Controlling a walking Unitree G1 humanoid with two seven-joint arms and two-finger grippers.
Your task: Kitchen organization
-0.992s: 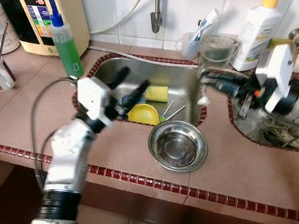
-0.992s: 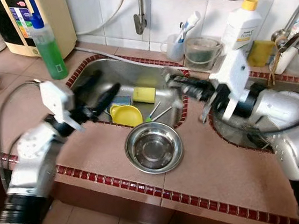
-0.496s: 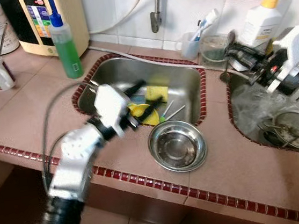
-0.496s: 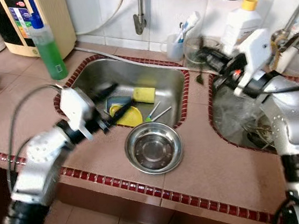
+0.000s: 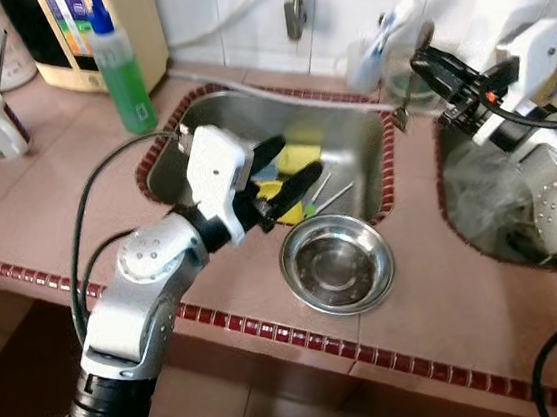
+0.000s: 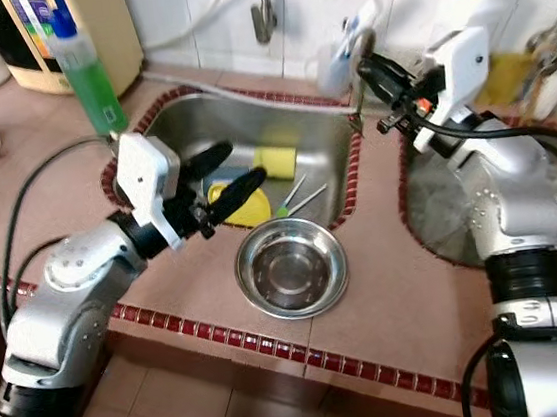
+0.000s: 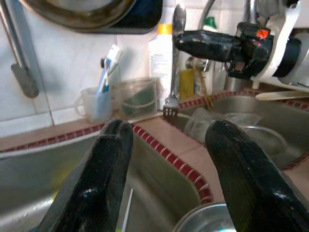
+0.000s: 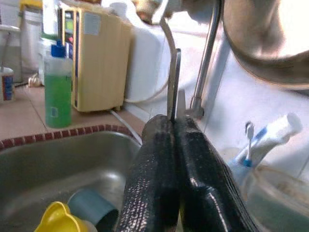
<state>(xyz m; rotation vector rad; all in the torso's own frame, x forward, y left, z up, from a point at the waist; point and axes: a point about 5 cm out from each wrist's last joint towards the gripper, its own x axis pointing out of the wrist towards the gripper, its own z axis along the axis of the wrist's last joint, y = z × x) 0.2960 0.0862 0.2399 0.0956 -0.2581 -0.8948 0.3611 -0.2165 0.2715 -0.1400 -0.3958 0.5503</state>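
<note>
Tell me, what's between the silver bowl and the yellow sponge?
In the right eye view, a yellow cup and two thin sticks lie in the sink, between the silver bowl and the yellow sponge. The left gripper hovers there too.

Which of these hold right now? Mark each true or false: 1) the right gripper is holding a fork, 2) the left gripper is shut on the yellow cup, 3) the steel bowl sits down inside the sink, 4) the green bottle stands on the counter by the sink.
1) True: the right gripper is shut on a fork, which hangs tines down.
2) False: the left gripper is open and holds nothing; the yellow cup lies in the sink beneath it.
3) False: the steel bowl rests on the counter in front of the sink.
4) True: the green bottle stands upright on the counter.
</note>
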